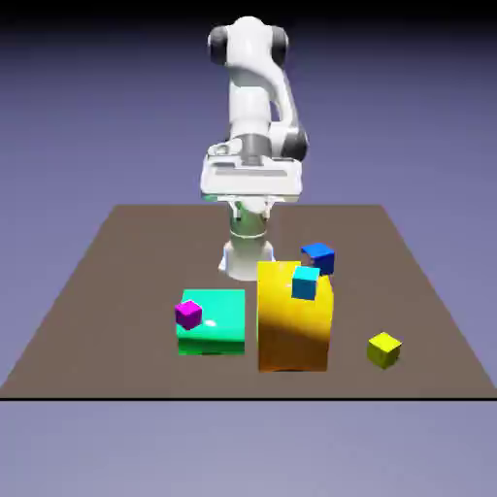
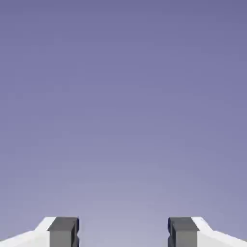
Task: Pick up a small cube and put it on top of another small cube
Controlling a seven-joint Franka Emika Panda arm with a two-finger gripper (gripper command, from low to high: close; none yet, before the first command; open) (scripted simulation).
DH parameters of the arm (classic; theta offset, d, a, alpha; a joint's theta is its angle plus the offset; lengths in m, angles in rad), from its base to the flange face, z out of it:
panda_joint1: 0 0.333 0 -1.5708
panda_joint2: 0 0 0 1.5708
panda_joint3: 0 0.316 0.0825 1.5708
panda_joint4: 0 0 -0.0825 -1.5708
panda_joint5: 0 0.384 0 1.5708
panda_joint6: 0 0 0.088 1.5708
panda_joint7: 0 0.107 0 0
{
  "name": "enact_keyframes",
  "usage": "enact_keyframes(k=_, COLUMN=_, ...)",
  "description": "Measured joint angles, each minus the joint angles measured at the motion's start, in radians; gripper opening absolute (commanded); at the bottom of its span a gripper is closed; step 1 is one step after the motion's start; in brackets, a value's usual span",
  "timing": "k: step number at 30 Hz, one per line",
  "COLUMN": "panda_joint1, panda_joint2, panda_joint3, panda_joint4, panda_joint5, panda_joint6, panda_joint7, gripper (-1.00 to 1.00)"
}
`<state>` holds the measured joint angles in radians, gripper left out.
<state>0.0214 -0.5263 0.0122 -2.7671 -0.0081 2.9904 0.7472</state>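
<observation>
- Gripper (image 2: 123,233) stands open before you, nothing between its fingertips; the hand view shows only backdrop beyond them.
- Yellow cube (image 1: 384,350), the small one you want, sits apart on the near part of the table (image 1: 116,340), toward the exterior view's right.
- Take twelve as the top of the exterior view: from the gripper, the cube lies between four and five o'clock, and well below it.
- So your coming move probably runs out toward the camera, across to the exterior view's right, then down. You likely need to tip the hand toward the table first, as it faces away from the cube.
- Tall yellow block (image 1: 293,325) matters to that path: the cube lies near four o'clock from it, with bare table between them. You would do well to pass high over it, or swing wide.
- Cube's upright edge points roughly at six o'clock, so its faces are turned askew to the table's edges. You probably have to roll the wrist until the fingers meet two opposite faces squarely; otherwise you risk a corner grip that twists it.
- Which small cube serves as the base, you cannot tell from here.
</observation>
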Motion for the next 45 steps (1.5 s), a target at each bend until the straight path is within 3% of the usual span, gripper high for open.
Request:
enact_keyframes(k=41, panda_joint1=0.318, panda_joint2=1.486, panda_joint3=0.416, panda_joint4=1.457, panda_joint5=-0.276, panda_joint6=-1.584, panda_joint7=0.209, gripper=0.00)
enact_keyframes(k=45, panda_joint1=0.310, panda_joint2=1.511, panda_joint3=0.421, panda_joint4=1.414, panda_joint5=-0.287, panda_joint6=-1.551, panda_joint7=0.220, gripper=0.00)
